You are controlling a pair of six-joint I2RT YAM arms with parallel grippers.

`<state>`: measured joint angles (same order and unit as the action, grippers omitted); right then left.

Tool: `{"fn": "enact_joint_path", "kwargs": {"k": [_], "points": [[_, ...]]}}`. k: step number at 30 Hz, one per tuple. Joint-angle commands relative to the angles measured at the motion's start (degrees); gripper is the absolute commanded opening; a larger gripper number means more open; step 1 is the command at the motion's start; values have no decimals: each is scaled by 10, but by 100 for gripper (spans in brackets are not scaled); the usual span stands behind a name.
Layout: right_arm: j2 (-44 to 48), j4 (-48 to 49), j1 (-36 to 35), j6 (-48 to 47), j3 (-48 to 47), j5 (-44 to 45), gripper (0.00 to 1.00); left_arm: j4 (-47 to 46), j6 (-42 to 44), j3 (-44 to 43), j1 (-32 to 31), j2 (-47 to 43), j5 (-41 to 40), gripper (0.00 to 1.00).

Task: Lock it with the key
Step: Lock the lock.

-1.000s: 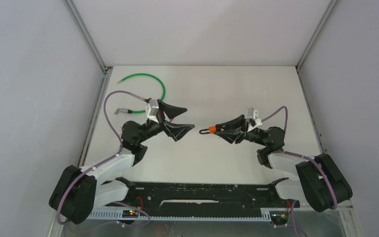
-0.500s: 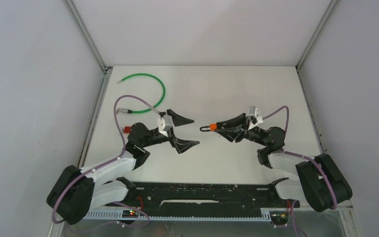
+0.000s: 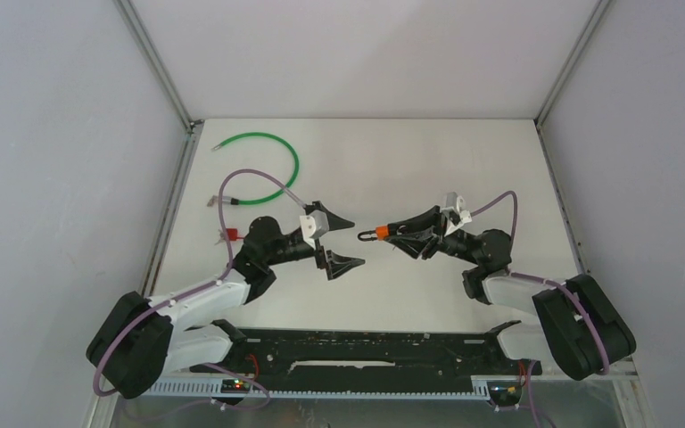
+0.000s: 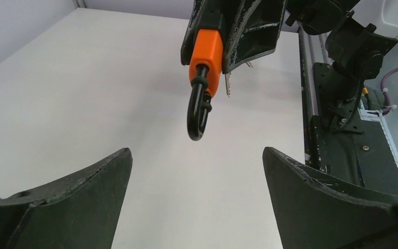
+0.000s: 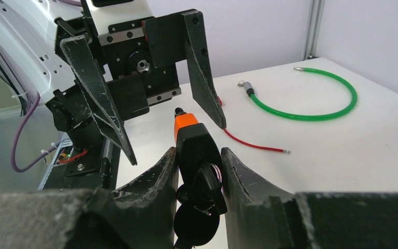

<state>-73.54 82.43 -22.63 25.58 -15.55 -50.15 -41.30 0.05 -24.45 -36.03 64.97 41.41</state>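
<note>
White bench [image 3: 410, 160] enclosed by pale walls [image 3: 53, 134]. Left hand [image 3: 355, 241], spread wide and empty, faces the orange padlock [image 4: 205, 52], held above mid-bench by the right hand [image 3: 394, 234] clamped on its body, keys [image 5: 197, 218] at its base. A green cable [image 3: 272, 152] lies at the far left.

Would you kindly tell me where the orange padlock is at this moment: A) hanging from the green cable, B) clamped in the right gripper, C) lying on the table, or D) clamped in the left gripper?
B: the right gripper is shut on the orange padlock and holds it off the table, while the left gripper is open and apart from it.
</note>
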Motion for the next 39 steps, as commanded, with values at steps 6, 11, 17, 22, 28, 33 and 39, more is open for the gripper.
{"fn": "enact_joint_path", "kwargs": {"k": [6, 11, 17, 22, 28, 33, 39], "points": [[-2, 46, -7, 5, -25, -1, 0, 11, 18, -38, -5, 9, -19, 98], [-2, 45, -7, 5, -25, 0, 0, 7, 19, -35, -7, 8, -28, 100], [-4, 45, -7, 5, -25, -2, 0, -1, 14, -37, -8, 18, -29, 99], [-5, 45, -7, 4, -25, -1, 0, -3, 10, -39, -7, 23, -27, 97], [-6, 45, -8, 3, -25, -2, 0, -19, 4, -36, -8, 27, -32, 97], [-6, 45, -8, 3, -25, -3, 0, -23, 4, -31, -13, 24, -41, 100], [-3, 45, -8, 5, -26, -9, 0, -30, 8, -23, -15, 17, -62, 100]]}}
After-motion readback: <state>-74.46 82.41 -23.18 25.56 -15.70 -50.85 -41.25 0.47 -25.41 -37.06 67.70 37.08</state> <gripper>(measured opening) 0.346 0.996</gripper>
